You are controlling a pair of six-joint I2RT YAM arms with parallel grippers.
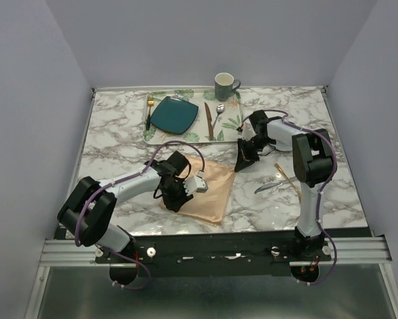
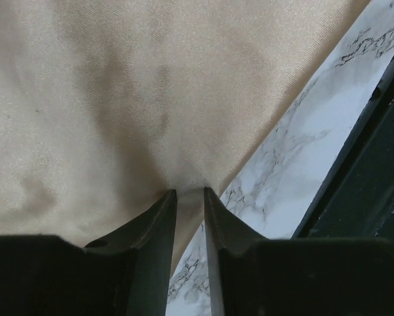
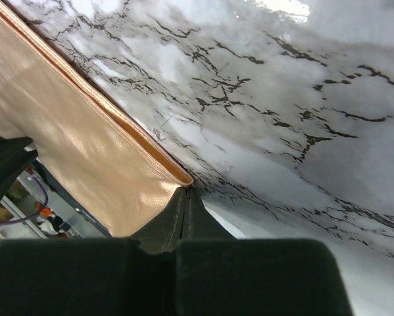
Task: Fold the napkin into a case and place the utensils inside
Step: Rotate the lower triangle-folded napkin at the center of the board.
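One pinches napkin [image 1: 214, 191]: left gripper [image 2: 190, 192] partly open over it, right gripper [image 3: 186, 192] corner.

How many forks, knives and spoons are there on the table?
Forks: 1, the fork
Knives: 2, the brown-handled knife and the silver knife
Spoons: 2, the silver spoon and the gold spoon
Total: 5

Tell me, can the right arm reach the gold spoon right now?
Probably not straight away. The right gripper is shut on a corner of the napkin and would have to let go first. The gold spoon itself lies uncovered beside that arm.
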